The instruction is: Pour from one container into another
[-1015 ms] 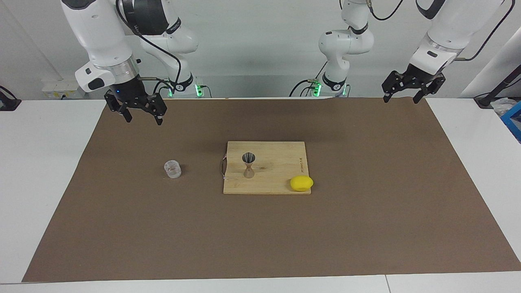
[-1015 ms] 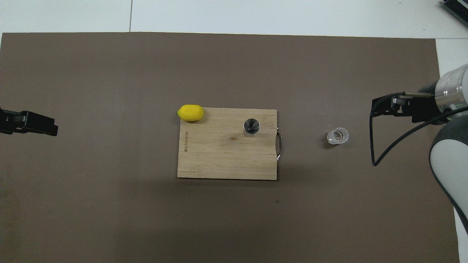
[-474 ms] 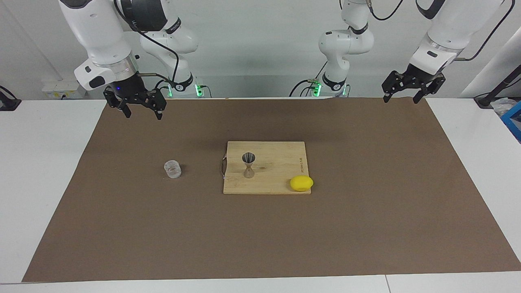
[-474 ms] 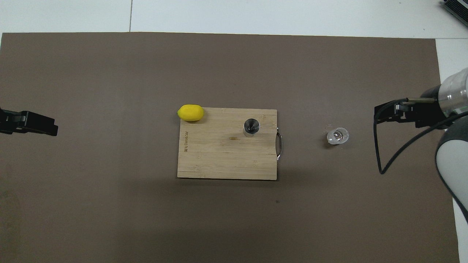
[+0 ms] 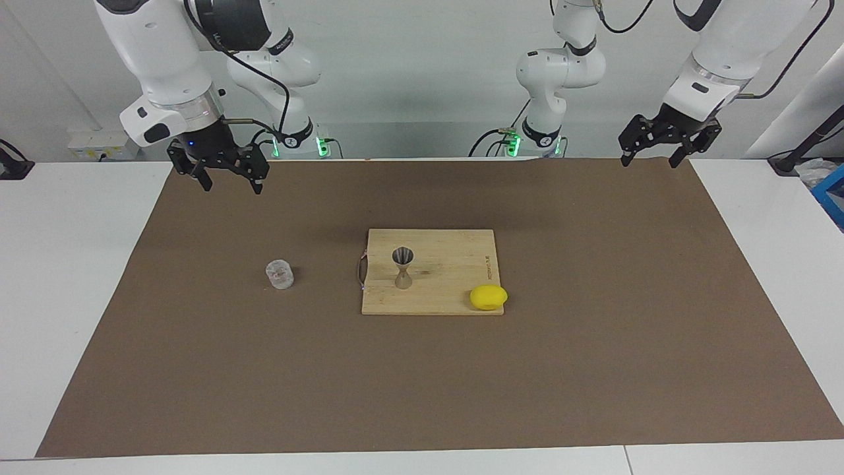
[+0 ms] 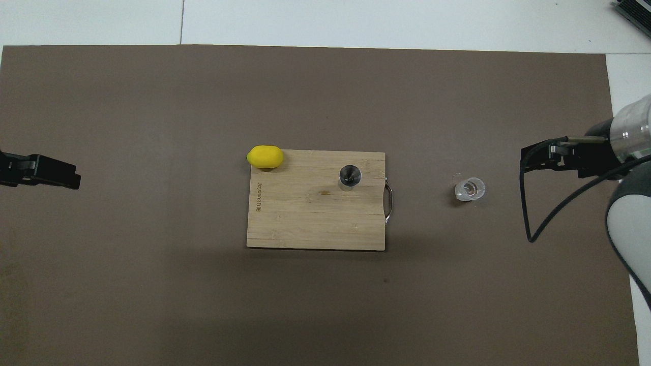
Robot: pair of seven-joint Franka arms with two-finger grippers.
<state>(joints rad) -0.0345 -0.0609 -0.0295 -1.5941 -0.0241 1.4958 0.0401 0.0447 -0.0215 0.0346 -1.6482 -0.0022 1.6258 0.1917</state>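
Note:
The clear glass tumbler [image 5: 279, 274] stands upright on the brown mat toward the right arm's end; it also shows in the overhead view [image 6: 469, 188]. The metal hourglass jigger [image 5: 403, 267] stands upright on the wooden cutting board [image 5: 455, 277], at the board's end closest to the glass, and shows from above too [image 6: 350, 177]. My right gripper [image 5: 231, 187] hangs open and empty in the air over the mat at the right arm's end, well apart from the glass. My left gripper [image 5: 649, 160] waits open and empty over the mat at the left arm's end.
A yellow lemon [image 5: 488, 297] lies at the board's corner toward the left arm's end, farther from the robots than the jigger. The board [image 6: 305, 218] has a metal handle [image 6: 389, 203] on the edge facing the glass. The brown mat [image 5: 422, 382] covers most of the table.
My right gripper has shifted only slightly and has been almost still for the last half second. The left arm, glass and jigger have not moved.

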